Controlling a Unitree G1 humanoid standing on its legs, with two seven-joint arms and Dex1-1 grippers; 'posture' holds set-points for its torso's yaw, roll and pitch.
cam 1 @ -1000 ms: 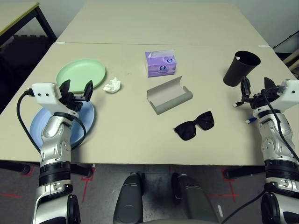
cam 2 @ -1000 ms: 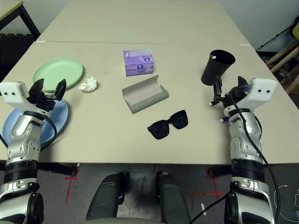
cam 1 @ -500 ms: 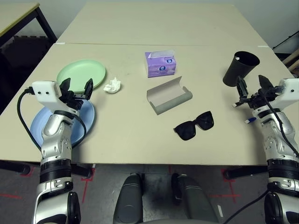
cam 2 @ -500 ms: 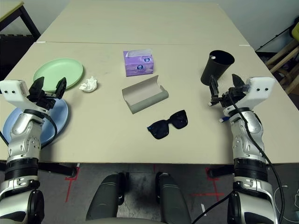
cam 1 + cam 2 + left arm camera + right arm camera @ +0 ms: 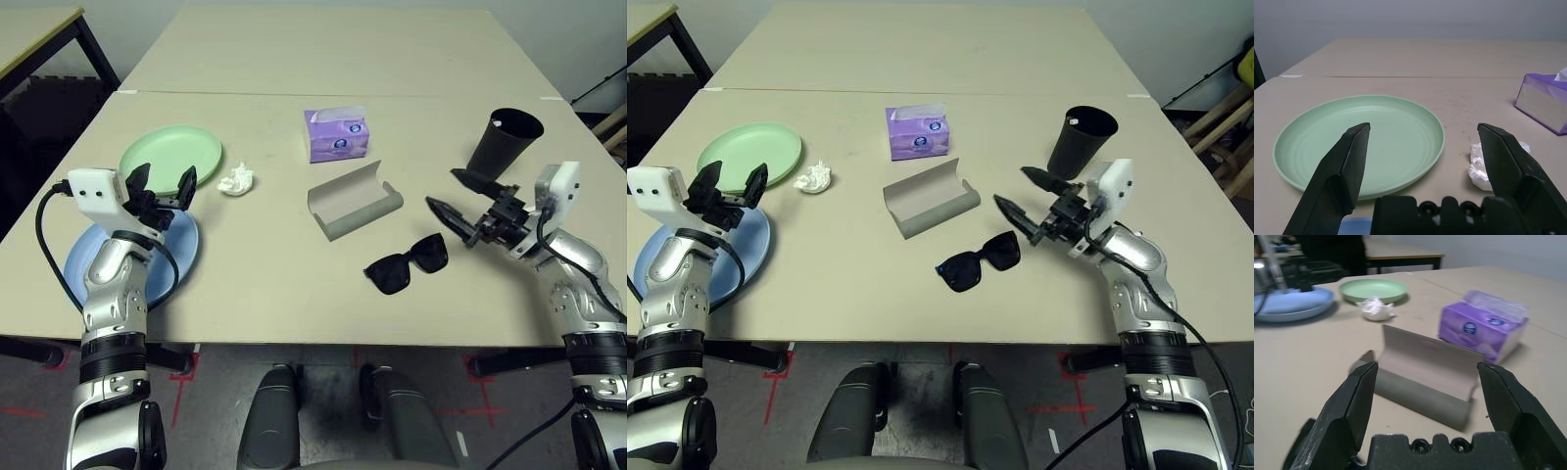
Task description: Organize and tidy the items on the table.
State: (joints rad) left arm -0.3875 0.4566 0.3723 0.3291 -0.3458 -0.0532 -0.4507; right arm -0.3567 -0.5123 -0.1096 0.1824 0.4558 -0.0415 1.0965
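- Your left end effector hung with its fingers spread wide and nothing between them, over the far edge of the light blue plate, which lay beneath and behind it on the surface.
- The pale green plate sat just ahead of that end effector, empty, its near rim at the blue plate's far edge.
- The crumpled white tissue wad lay ahead and to the right of the left end effector, just beside the green plate.
- The purple tissue box stood further right, beyond the wad.
- The grey glasses case lay open, lid raised, directly ahead of your right end effector and near its tips.
- The black sunglasses lay folded, just below and left of the right fingertips, not touching them.
- Your right end effector was wide open and empty, pointing left toward the case.
- The tall black cup stood upright behind the right end effector.
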